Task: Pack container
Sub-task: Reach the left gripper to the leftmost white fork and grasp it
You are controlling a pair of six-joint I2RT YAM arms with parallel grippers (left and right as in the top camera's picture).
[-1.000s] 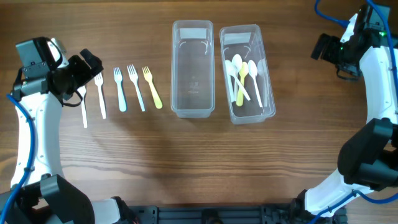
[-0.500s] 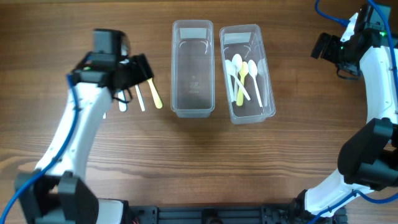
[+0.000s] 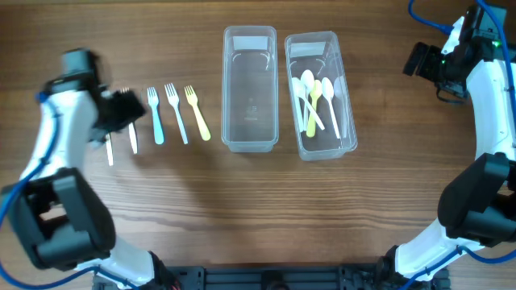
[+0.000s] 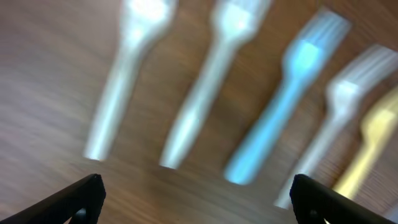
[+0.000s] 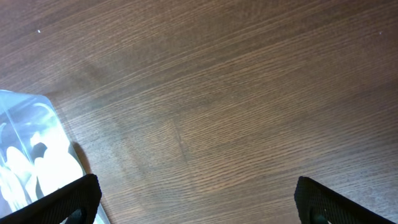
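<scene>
Several plastic forks lie in a row at the left of the table: two white (image 3: 133, 138), a blue fork (image 3: 156, 119), another white (image 3: 176, 113) and a yellow fork (image 3: 197, 114). My left gripper (image 3: 122, 109) hovers over the leftmost forks, open and empty. The left wrist view shows it (image 4: 199, 205) above the blurred forks, with the blue fork (image 4: 280, 118) among them. An empty clear container (image 3: 250, 138) stands at centre. A second clear container (image 3: 348, 133) beside it holds several white and yellow spoons (image 3: 314, 97). My right gripper (image 3: 419, 60) is open at the far right.
In the right wrist view the right gripper (image 5: 199, 199) hangs over bare wood, with a corner of the spoon container (image 5: 31, 155) at the left edge. The two containers stand side by side, a narrow gap between them.
My left arm swung right over the forks toward the empty container, then came back left over the leftmost forks. The forks lie as before. The right arm has not moved.
</scene>
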